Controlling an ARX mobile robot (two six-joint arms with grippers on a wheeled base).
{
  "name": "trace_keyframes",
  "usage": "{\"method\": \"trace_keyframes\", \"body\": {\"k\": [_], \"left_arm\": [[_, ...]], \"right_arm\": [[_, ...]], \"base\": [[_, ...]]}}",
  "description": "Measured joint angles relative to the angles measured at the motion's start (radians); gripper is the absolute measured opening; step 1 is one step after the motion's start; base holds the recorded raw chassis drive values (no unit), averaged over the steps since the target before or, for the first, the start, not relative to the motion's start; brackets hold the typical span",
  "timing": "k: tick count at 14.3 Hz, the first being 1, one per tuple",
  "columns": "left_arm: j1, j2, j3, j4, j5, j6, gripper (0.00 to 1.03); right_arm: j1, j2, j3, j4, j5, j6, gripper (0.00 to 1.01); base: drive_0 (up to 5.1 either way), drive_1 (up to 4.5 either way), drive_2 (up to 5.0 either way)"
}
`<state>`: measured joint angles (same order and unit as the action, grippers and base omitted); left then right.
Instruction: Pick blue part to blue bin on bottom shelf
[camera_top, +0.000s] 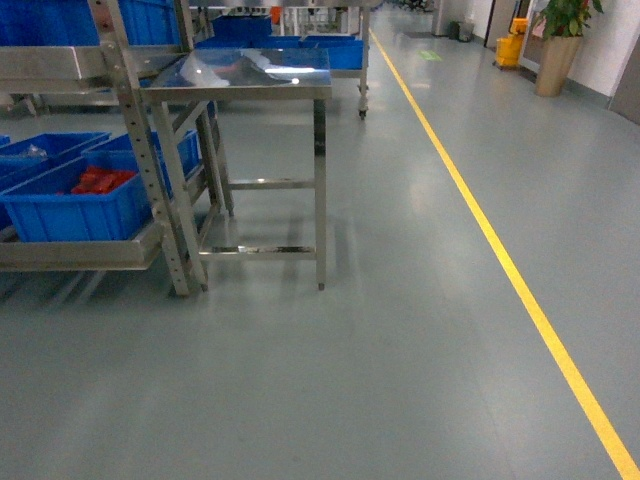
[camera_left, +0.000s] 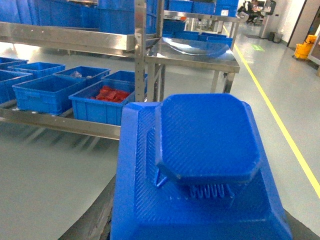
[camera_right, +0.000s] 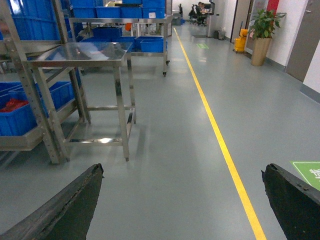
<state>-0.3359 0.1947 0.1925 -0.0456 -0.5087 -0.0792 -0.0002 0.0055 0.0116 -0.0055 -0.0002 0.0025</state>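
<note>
The blue part (camera_left: 205, 165), a chunky dark-blue ribbed piece, fills the lower half of the left wrist view. My left gripper (camera_left: 200, 227) is shut on it, and only dark finger edges (camera_left: 97, 222) show beside it. Ahead of it the bottom shelf (camera_left: 60, 124) carries several blue bins (camera_left: 47, 92); the nearest one (camera_left: 102, 107) holds red pieces. In the head view the same shelf (camera_top: 80, 252) and bins (camera_top: 75, 210) sit at the left, and no gripper shows there. My right gripper (camera_right: 182, 200) is open over bare floor, with nothing between its fingers (camera_right: 70, 210).
A stainless-steel table (camera_top: 250, 85) stands just right of the rack's perforated upright (camera_top: 150, 150). A yellow floor line (camera_top: 500, 250) runs along the aisle. More blue bins fill the upper shelf (camera_left: 65, 42). A potted plant (camera_top: 560, 40) stands far right.
</note>
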Motion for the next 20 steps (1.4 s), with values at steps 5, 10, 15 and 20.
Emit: {"method": "trace_keyframes", "body": {"k": [5, 10, 15, 20], "left_arm": [[0.0, 0.0, 0.0, 0.001, 0.0, 0.0, 0.43], [0.0, 0.0, 0.0, -0.005, 0.0, 0.0, 0.43], [0.0, 0.0, 0.0, 0.0, 0.003, 0.0, 0.43], [0.0, 0.0, 0.0, 0.0, 0.002, 0.0, 0.43]], "right_arm": [[0.0, 0.0, 0.0, 0.001, 0.0, 0.0, 0.98], [0.0, 0.0, 0.0, 0.001, 0.0, 0.0, 0.98], [0.0, 0.0, 0.0, 0.0, 0.0, 0.0, 0.98], [0.0, 0.0, 0.0, -0.002, 0.0, 0.0, 0.98]], "base": [[0.0, 4.21, -4.2], [0.0, 4.21, -4.2], [0.0, 4.2, -4.2], [-0.1, 4.08, -4.3]]}}
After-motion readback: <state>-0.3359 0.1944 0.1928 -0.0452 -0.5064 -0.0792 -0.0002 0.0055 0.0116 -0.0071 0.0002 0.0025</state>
